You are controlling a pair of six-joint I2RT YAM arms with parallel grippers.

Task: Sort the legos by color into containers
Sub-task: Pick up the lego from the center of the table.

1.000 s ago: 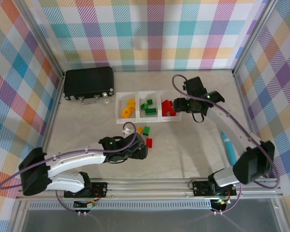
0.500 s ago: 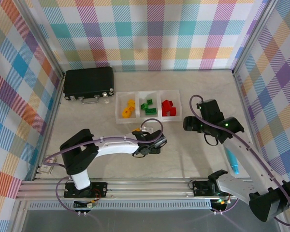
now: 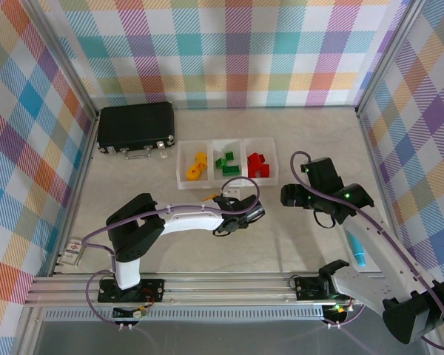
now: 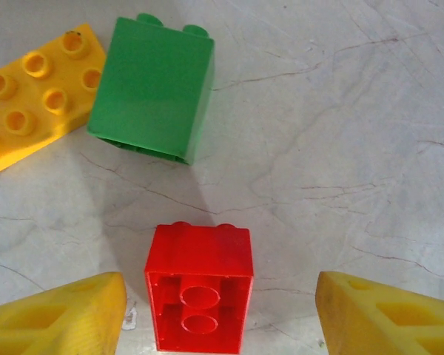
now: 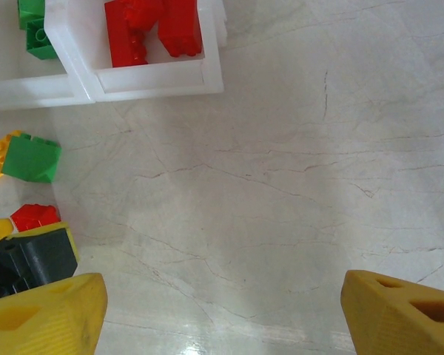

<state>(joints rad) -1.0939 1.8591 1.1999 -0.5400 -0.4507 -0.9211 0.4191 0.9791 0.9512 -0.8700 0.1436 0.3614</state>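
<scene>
Left tool (image 4: 222,318) hangs spread wide around the red brick (image 4: 200,288): light, hard, slick plastic, so pinch its flat side walls. Right tool (image 5: 222,314) gapes too.

Yellow brick (image 4: 29,89) cut by left edge; left fingers (image 4: 59,318) cut at bottom. Red tray (image 5: 155,81) cropped at top. Overhead, left gripper (image 3: 243,217) covers red brick (image 4: 200,288).

The left fingers (image 4: 59,314) have slid right to straddle the loose red brick (image 4: 200,288); the right fingers (image 5: 48,314) have withdrawn from the red tray (image 5: 155,80).
</scene>
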